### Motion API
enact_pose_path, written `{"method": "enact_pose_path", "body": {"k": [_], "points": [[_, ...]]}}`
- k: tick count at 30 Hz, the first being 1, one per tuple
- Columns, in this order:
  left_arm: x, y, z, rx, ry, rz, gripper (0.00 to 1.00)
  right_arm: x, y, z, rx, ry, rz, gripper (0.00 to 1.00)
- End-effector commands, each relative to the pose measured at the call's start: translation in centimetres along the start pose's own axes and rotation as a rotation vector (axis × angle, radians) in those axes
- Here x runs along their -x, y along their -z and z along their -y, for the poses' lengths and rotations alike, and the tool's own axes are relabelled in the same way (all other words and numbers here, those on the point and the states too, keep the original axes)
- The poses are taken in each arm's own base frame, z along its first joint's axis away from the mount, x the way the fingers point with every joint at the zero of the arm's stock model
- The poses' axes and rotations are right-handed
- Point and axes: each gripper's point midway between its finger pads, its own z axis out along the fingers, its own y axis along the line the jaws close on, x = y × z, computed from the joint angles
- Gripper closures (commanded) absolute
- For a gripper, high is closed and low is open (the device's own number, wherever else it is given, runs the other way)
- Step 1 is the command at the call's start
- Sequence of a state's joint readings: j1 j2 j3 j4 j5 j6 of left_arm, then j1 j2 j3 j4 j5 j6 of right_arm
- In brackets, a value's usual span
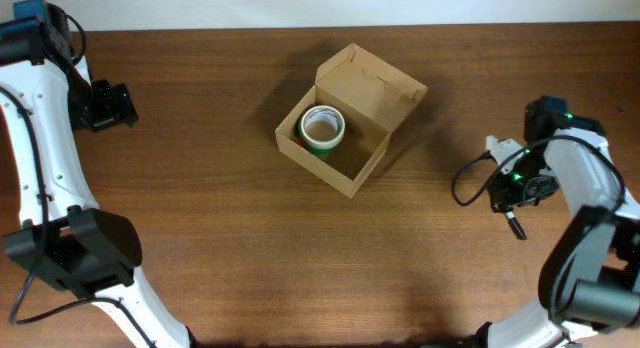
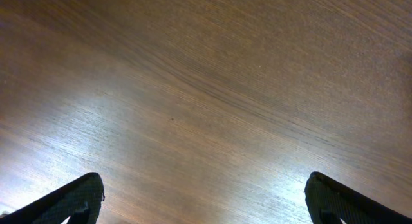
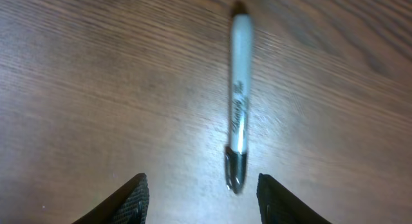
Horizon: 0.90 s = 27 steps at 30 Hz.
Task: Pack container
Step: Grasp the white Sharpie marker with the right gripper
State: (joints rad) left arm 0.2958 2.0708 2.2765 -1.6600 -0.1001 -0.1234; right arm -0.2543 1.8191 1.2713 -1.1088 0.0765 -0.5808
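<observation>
The container (image 1: 312, 168) stood open on top, its lid (image 1: 378, 83) folded back at the far side, a roll of tape (image 1: 323, 128) filled its left part, the right part had room, and the table (image 1: 200, 188) around it was free.
</observation>
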Motion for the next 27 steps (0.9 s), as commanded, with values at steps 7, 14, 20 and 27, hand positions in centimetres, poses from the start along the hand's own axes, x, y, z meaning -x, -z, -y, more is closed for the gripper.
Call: {"method": "enact_pose_path", "body": {"k": [7, 14, 20, 27], "points": [[0.0, -0.2, 0.2, -0.009, -0.006, -0.008, 0.00, 1.4, -3.0, 1.4, -0.054, -0.077, -0.028, 0.44], [0.0, -0.2, 0.2, -0.009, -0.006, -0.008, 0.00, 1.3, -4.6, 1.5, -0.056, -0.078, -0.044, 0.44], [0.0, -0.2, 0.2, -0.009, -0.006, -0.008, 0.00, 0.0, -6.8, 1.2, -0.045, -0.072, -0.121, 0.44], [0.0, -0.2, 0.2, -0.009, -0.006, -0.008, 0.00, 0.3, -7.3, 1.4, -0.057, -0.100, -0.102, 0.92]]}}
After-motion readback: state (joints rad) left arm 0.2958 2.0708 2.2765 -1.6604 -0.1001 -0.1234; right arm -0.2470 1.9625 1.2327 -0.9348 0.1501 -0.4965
